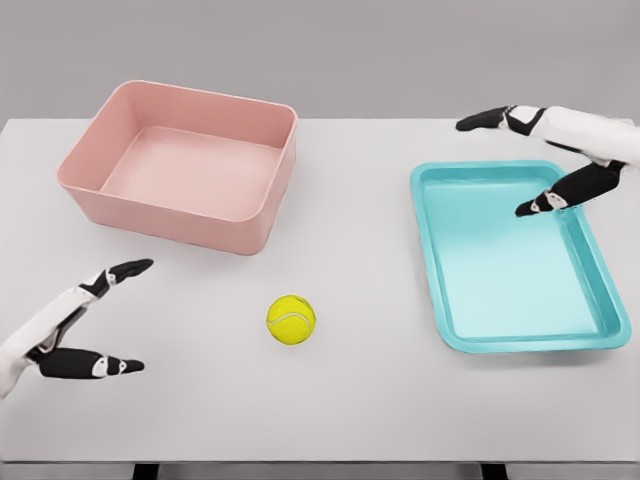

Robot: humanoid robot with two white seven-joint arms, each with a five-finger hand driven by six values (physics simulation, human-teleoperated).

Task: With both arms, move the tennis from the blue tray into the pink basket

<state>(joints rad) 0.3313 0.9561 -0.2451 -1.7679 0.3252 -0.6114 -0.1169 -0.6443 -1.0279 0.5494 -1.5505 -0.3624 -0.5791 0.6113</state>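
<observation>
Tennis ball (291, 320) lies on the worktop (360, 200), outside blue tray (600, 335); pink basket (272, 200) unfilled; left hand (85, 330) and right hand (560, 150) fingers apart, holding nothing.

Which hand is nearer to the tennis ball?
Left. The left hand is open just left of the tennis ball; the right hand hovers far off, over the blue tray.

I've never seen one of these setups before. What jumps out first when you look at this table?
Probably the bright yellow tennis ball, lying alone on the white table near the front, in neither container. Behind it to the left stands a pink basket, and to the right lies a flat blue tray. Two open robot hands frame the scene: the left hand at the lower left, the right hand over the tray's far corner.
</observation>
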